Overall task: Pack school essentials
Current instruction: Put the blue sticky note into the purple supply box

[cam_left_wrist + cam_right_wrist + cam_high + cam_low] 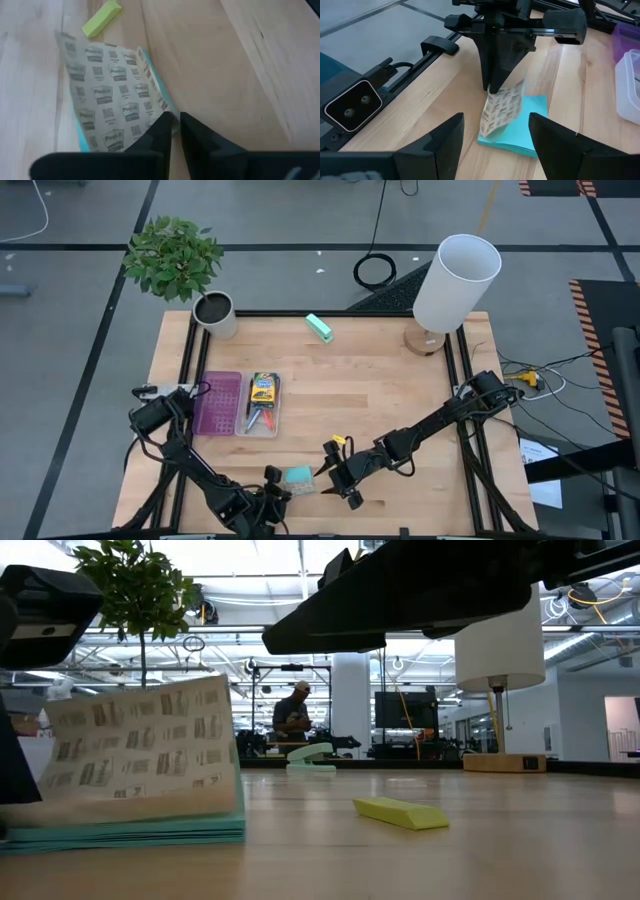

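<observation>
A teal square pad (pixel 298 478) lies near the table's front edge, its patterned cover sheet (pixel 140 755) raised off the stack. My left gripper (pixel 172 132) stands over the pad's left side, shut on that sheet. My right gripper (pixel 495 145) is open just right of the pad, pointing at it and touching nothing. A tiny yellow piece (pixel 400 812) lies flat on the wood beyond the pad. The yellow-green crayon box (pixel 263 388) and pencils (pixel 258 418) lie in the purple-and-clear case (pixel 238 404). My left gripper pinches the patterned sheet's raised corner (pixel 166 116) between its two fingers, a single layer. The fingers (pixel 492 75) come from above, pointing down. The sheet stands up tilted, peeled off the teal stack (pixel 525 127), which stays flat on the table.
A teal stapler (pixel 319 328) lies at the far middle. A white lamp (pixel 455 280) stands at the far right corner and a potted plant (pixel 213 312) at the far left. Bare wood spreads between the case and the lamp.
</observation>
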Robot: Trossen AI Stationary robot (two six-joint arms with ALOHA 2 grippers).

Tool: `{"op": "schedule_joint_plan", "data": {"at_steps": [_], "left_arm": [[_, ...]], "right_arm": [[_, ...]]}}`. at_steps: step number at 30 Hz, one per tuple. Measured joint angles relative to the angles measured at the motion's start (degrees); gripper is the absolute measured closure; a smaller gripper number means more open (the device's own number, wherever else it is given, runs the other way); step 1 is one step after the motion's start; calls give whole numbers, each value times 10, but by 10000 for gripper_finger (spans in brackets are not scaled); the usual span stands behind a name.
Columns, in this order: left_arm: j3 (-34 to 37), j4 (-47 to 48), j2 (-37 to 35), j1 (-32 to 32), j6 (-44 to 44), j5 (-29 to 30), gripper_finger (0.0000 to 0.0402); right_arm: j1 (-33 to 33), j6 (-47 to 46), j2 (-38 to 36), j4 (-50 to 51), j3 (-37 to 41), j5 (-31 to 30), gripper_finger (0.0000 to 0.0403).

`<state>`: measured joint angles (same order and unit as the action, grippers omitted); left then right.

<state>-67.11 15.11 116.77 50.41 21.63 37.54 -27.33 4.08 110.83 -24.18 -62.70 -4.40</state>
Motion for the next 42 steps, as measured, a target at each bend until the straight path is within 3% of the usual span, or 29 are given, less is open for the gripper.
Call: {"op": "schedule_joint_plan", "data": {"at_steps": [7, 17, 26, 29, 34, 39, 42], "left_arm": [[0, -3, 0, 0, 4, 0, 398], [0, -3, -11, -2, 22, 14, 398], [0, -2, -23, -8, 29, 12, 399], [0, -2, -23, -16, 29, -26, 399], [0, 3, -23, -30, 73, -102, 367], [0, 9, -34, -32, 149, -103, 310], [0, 20, -64, -32, 183, -80, 278]], "right_arm": [[0, 0, 0, 0, 0, 0, 186], [0, 0, 0, 0, 0, -3, 186], [-27, 128, 0, 29, 0, -100, 186], [-43, 180, 0, 30, 0, -135, 186], [-45, 205, 0, 40, -4, -150, 186], [-23, 143, 0, 52, -4, -148, 186], [-6, 109, 0, 65, -5, -110, 186]]}}
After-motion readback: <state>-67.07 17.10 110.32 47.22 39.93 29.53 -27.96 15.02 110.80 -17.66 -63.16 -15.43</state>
